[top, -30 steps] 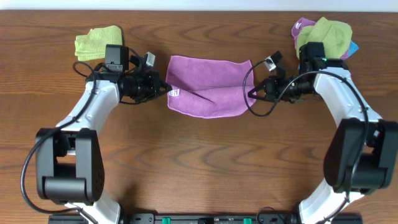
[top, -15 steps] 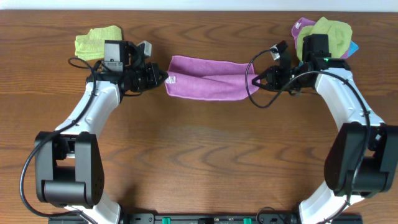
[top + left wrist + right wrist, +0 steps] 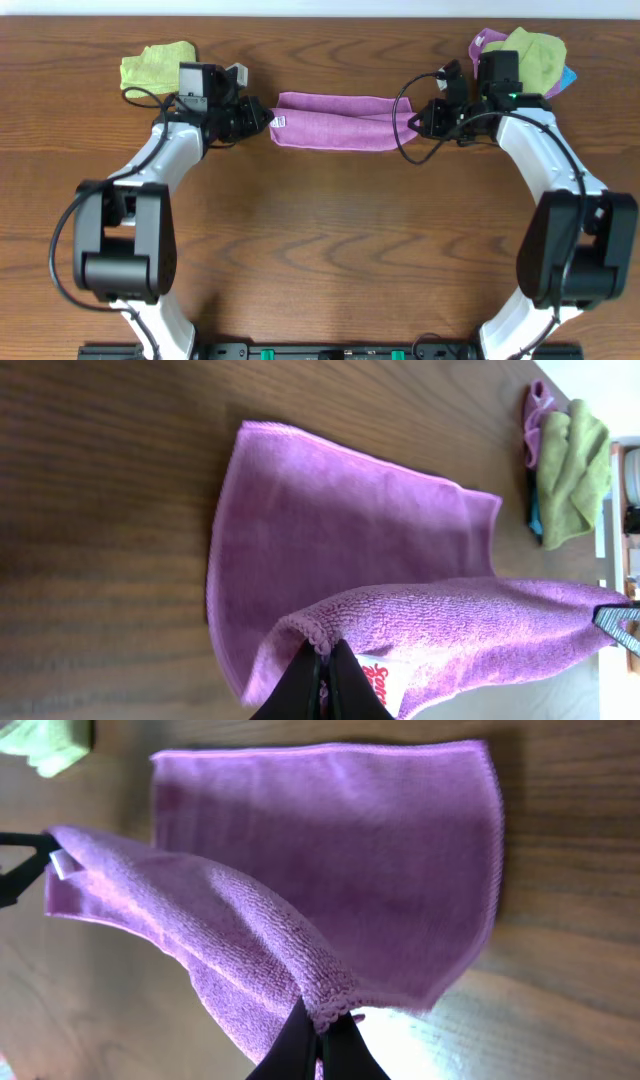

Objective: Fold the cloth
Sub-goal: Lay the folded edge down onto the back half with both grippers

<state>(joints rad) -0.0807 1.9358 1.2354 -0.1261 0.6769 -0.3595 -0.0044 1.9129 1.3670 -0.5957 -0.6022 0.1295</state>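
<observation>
The left claw (image 3: 262, 118) was clamped on one corner of the cloth (image 3: 335, 107), its fingers pressed together over the hemmed edge. The right claw (image 3: 418, 117) was clamped the same way on the corner at the other end. The cloth, purple-magenta and fuzzy, stretched as a narrow band between the two claws over the wooden table (image 3: 320, 230).

In the left wrist view the pinched edge rose to the left claw (image 3: 322, 660), while a lower layer of the cloth lay flat on the wood beyond the fingertips. The right wrist view showed the same: the right claw (image 3: 318, 1020) gripped the hem, the raised fold ran away from it toward the other claw, and the flat layer spread out beyond.

A small white tag (image 3: 375, 682) sat just beside the left claw's fingertips, at the very corner it held. It bore red lettering, cut off by the frame edge and too partial to read. Seen from the right claw, the same tag (image 3: 62, 863) was at the far end of the fold, too small to show any writing.

A lime-green cloth (image 3: 157, 65) lay crumpled behind the left claw. Behind the right claw was a heap: a second lime-green cloth (image 3: 530, 55) over a purple cloth (image 3: 486, 42), with a sliver of blue cloth (image 3: 568, 76) at its edge
</observation>
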